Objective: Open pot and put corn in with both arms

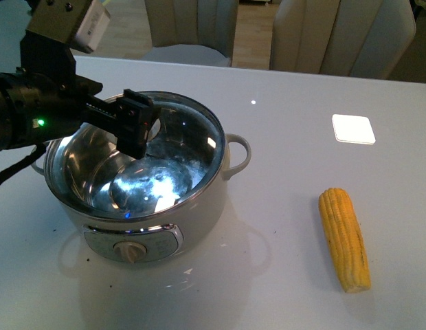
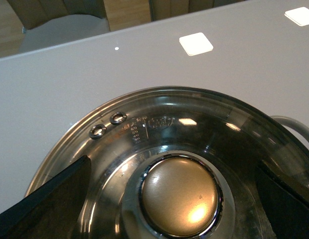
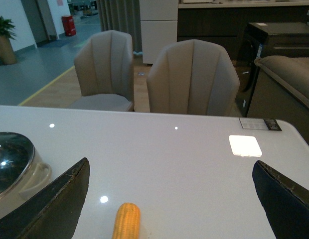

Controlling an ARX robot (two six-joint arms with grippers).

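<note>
Surface: glossy white table [image 1: 288, 137]; beige chairs [image 3: 192, 74] beyond.
Pot: round cream electric pot [image 1: 199, 210], glass lid [image 1: 192, 137] on.
Corn: yellow cob [image 1: 345, 239], well right.
Your left gripper [image 1: 139, 130]: wide around lid knob [image 2: 179, 196].
Your right gripper [image 3: 169, 164]: wide, empty.

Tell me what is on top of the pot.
A glass lid with a round metal knob covers the pot. The left claw hangs open over the knob and hides part of the lid; contact cannot be judged.

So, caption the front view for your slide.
Left arm, jaws open, over the pot lid; corn lying on the table.
</note>
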